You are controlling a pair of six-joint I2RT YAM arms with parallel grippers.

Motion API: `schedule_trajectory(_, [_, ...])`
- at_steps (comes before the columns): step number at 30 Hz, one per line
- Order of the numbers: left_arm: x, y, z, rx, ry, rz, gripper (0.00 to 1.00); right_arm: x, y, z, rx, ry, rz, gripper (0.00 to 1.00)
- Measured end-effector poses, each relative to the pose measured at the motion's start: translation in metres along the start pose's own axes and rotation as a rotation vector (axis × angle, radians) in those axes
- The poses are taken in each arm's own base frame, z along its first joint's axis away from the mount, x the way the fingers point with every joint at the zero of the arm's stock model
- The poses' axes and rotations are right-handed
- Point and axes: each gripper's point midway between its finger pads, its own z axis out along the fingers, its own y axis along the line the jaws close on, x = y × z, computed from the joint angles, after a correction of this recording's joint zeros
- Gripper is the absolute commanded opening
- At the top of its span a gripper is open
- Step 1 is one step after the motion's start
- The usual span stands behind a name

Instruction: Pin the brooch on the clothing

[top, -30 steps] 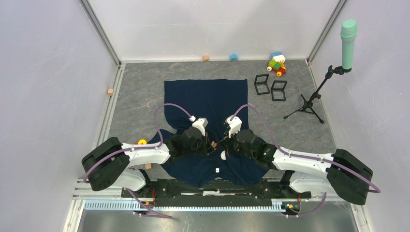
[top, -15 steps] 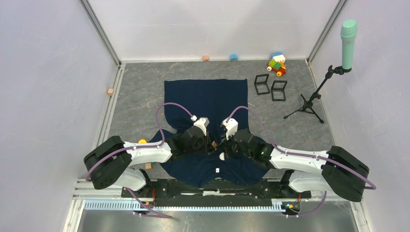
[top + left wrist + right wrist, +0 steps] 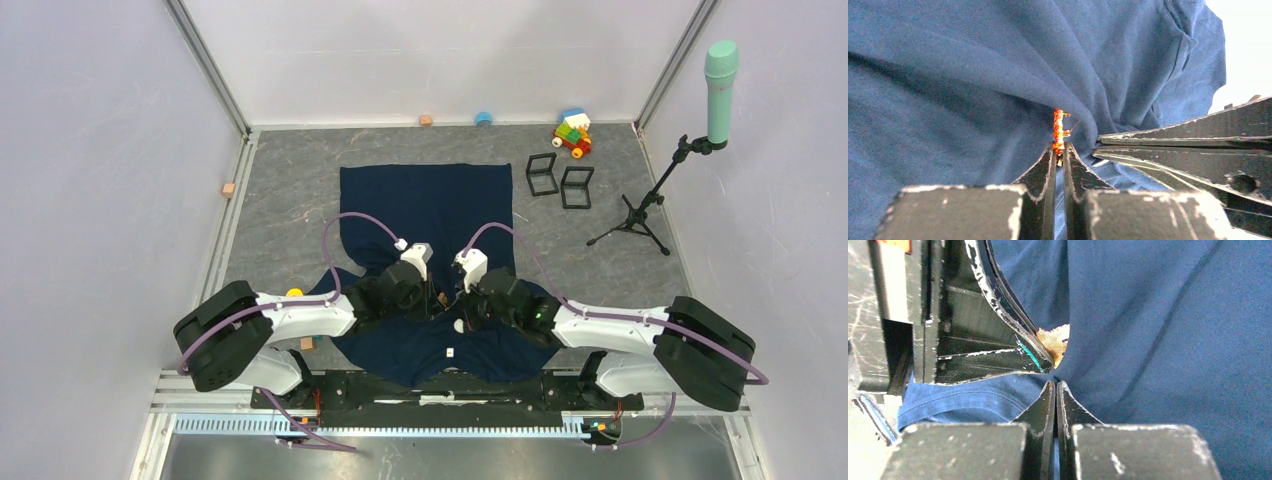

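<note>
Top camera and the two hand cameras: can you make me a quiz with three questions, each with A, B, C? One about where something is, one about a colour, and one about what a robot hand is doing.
1. Where is the microphone?
A. on a stand at the far right
B. lying on the shirt
C. in a gripper

2. What colour is the brooch?
A. green
B. white
C. orange

3. What is the right gripper doing?
A. gaping open
B. pinching the shirt
C. holding a toy

Answers:
1 A: it stands upright, right of the shirt.
2 C: orange shows at the left gripper's tips.
3 B: its jaws meet on a fold of blue cloth.
</note>
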Motion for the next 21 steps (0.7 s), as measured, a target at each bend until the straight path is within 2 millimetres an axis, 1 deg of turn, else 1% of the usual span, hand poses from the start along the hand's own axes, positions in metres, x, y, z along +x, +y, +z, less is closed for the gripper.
schedule_trajectory(7, [-0.002, -0.002, 0.001, 0.014, -0.016, 0.000, 0.02, 0.008, -0.001, 0.004, 0.003, 0.029, 0.004, 0.00])
schedule_trajectory(21, [0.003, 0.003, 0.001, 0.038, -0.045, -0.003, 0.02, 0.016, 0.006, 0.011, -0.040, 0.057, 0.030, 0.00])
